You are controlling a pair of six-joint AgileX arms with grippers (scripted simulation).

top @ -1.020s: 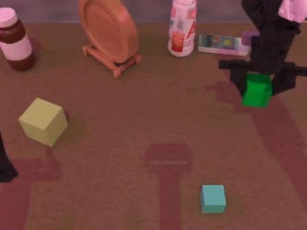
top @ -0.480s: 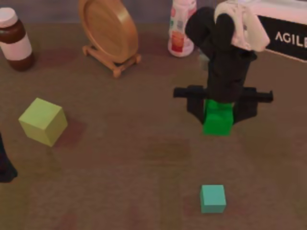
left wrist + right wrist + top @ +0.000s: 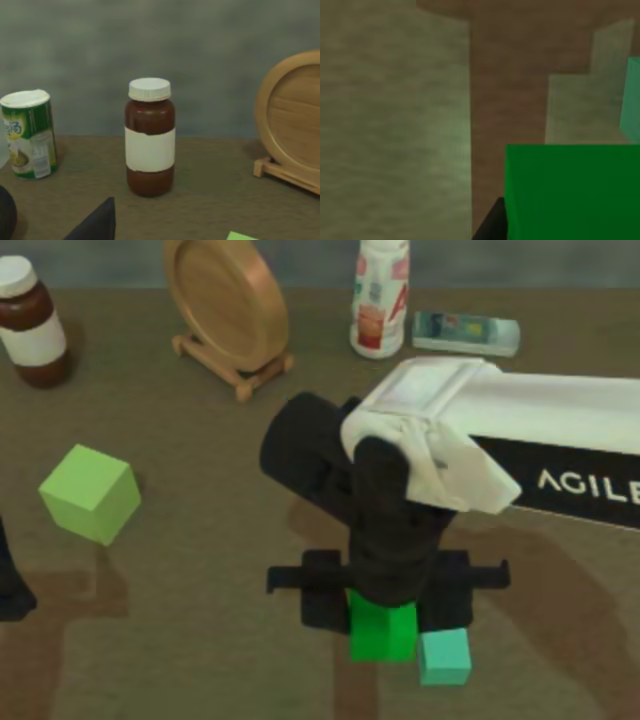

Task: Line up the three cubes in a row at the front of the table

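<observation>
Up front: right gripper (image 3: 385, 602) clamped on bright green cube (image 3: 382, 630), just beside teal cube (image 3: 445, 656). Farther back left, yellow-green cube (image 3: 90, 492) (well apart). Left gripper (image 3: 10, 585) parked at left edge, fingers untellable.

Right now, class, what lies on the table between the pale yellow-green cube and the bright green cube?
Only bare table: the top view shows nothing between the pale yellow-green cube and the bright green cube, held by the right gripper.

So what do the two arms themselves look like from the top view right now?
The right arm has a white boxy link, a black side panel with white "AGILE" lettering, then black rounded segments ending in the black right gripper with a wide crossbar. Of the left arm only a black sliver shows at the table's left edge.
</observation>
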